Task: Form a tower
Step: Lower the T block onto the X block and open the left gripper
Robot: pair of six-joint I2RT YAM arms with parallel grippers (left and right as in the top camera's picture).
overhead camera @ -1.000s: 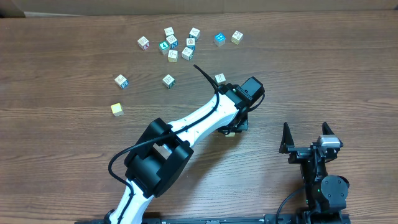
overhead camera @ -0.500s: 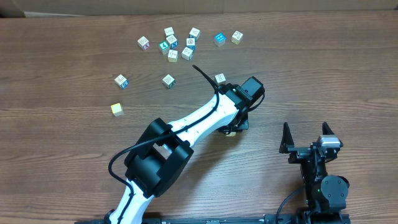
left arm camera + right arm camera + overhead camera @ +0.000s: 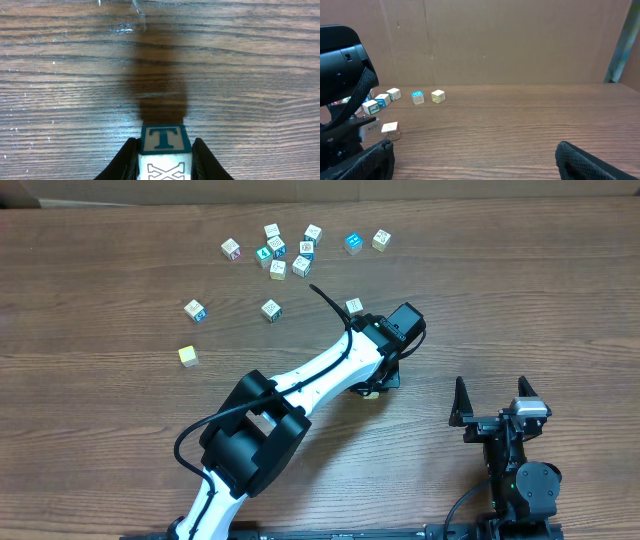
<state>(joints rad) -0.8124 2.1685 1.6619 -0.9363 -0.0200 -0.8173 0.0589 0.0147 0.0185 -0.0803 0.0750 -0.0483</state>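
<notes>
My left gripper (image 3: 164, 146) is shut on a small cube (image 3: 163, 139) with a blue T on one face and a white face bearing an X outline. The cube's far edge meets its own shadow on the wooden table (image 3: 240, 75). From overhead the left wrist (image 3: 385, 350) covers the jaws, and only a pale corner of the cube (image 3: 372, 393) shows beneath it. No tower shows as a stack in any view. I cannot tell whether another cube lies under the held one. My right gripper (image 3: 490, 390) stands open near the front right with nothing between its fingers (image 3: 565, 155).
Several loose printed cubes (image 3: 280, 252) cluster at the back of the table. Single cubes lie at the left (image 3: 195, 310), centre (image 3: 271, 310) and beside the left wrist (image 3: 353, 306). A yellow cube (image 3: 188, 356) sits alone. A cardboard wall (image 3: 510, 40) closes the back.
</notes>
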